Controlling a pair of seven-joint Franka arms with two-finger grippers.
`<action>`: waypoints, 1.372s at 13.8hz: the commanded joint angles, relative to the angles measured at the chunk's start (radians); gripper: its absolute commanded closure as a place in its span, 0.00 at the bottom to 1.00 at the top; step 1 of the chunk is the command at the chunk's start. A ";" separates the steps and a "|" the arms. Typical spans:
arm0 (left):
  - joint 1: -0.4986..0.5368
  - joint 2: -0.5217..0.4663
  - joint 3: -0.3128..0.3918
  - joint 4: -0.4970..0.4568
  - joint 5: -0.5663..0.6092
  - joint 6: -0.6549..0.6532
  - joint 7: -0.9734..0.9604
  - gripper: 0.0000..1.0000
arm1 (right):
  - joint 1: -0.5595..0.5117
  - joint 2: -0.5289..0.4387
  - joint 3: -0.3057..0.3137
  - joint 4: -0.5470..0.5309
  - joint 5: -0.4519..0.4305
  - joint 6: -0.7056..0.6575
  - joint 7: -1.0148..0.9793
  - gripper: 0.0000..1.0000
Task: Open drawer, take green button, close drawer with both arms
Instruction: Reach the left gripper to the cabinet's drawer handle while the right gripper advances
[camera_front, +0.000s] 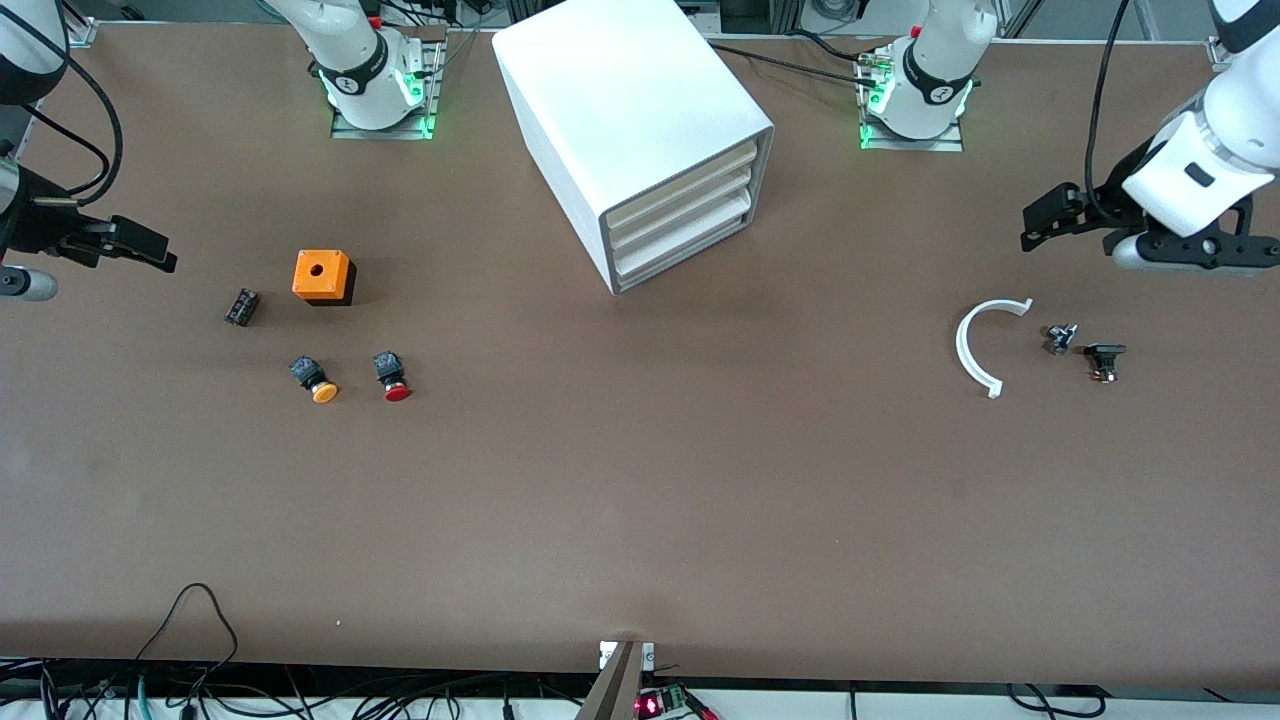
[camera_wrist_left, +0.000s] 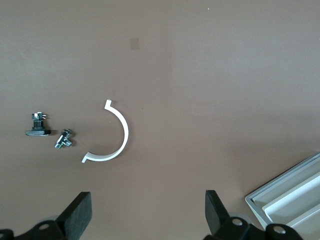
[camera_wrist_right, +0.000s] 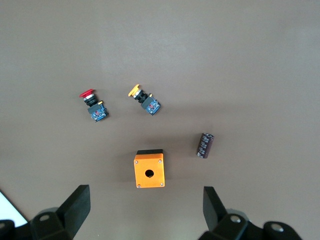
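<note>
nothing is begun yet: the drawer (camera_front: 685, 248), lowest in the white cabinet (camera_front: 640, 130) at mid-table, sits flush and shut, so the green button is unseen, and the left gripper (camera_front: 1040, 225) and right gripper (camera_front: 150, 250), both fingers spread and empty, hang over the table's ends, one needing to reach that cream front.

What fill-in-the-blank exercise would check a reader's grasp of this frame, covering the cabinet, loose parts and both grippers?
1. All three drawers of the white cabinet are ____.
2. The orange-capped button lies beside one with a ____ cap.
3. The orange box has a round ____ in its top.
4. The left gripper and the right gripper each hold ____.

Missing words: shut; red; hole; nothing
</note>
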 joint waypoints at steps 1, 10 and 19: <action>-0.027 0.085 -0.006 0.038 -0.011 -0.037 0.015 0.00 | 0.000 -0.031 0.003 -0.029 -0.007 0.008 0.008 0.00; -0.030 0.418 -0.027 0.009 -0.394 -0.043 0.154 0.00 | 0.012 -0.020 0.011 -0.018 -0.001 0.035 0.010 0.00; -0.088 0.615 -0.168 -0.243 -0.864 0.189 0.539 0.00 | 0.123 0.109 0.019 -0.015 0.030 0.247 0.010 0.00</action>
